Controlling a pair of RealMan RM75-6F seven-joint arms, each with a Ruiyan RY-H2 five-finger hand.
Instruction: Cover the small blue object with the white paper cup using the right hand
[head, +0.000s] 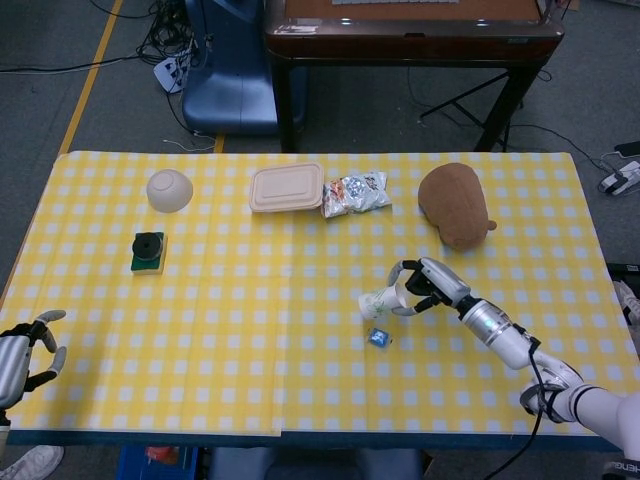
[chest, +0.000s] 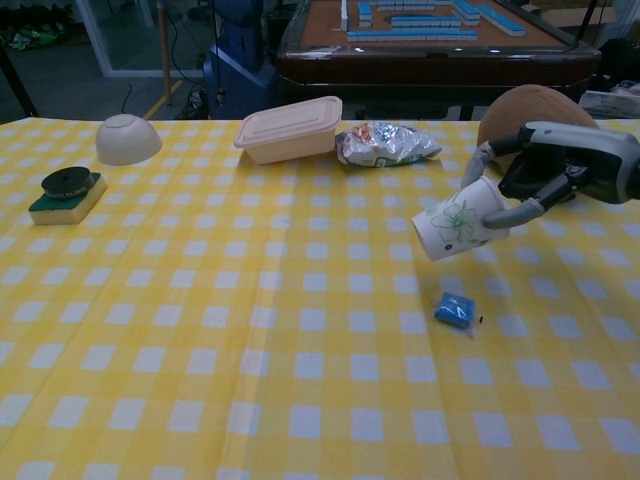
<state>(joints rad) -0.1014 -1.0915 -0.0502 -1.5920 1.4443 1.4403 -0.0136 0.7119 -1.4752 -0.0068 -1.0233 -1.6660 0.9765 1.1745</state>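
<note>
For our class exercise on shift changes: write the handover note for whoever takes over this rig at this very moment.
Right robot hand: grips the white paper cup, held tilted in the air, mouth facing up and to the right.
Left robot hand: holds nothing, fingers apart, at the near left table edge.
Small blue object: uncovered on the yellow checked cloth, just below the cup.
Done: cup picked up.
Left: turn the cup mouth-down and lower it over the blue object.
</note>
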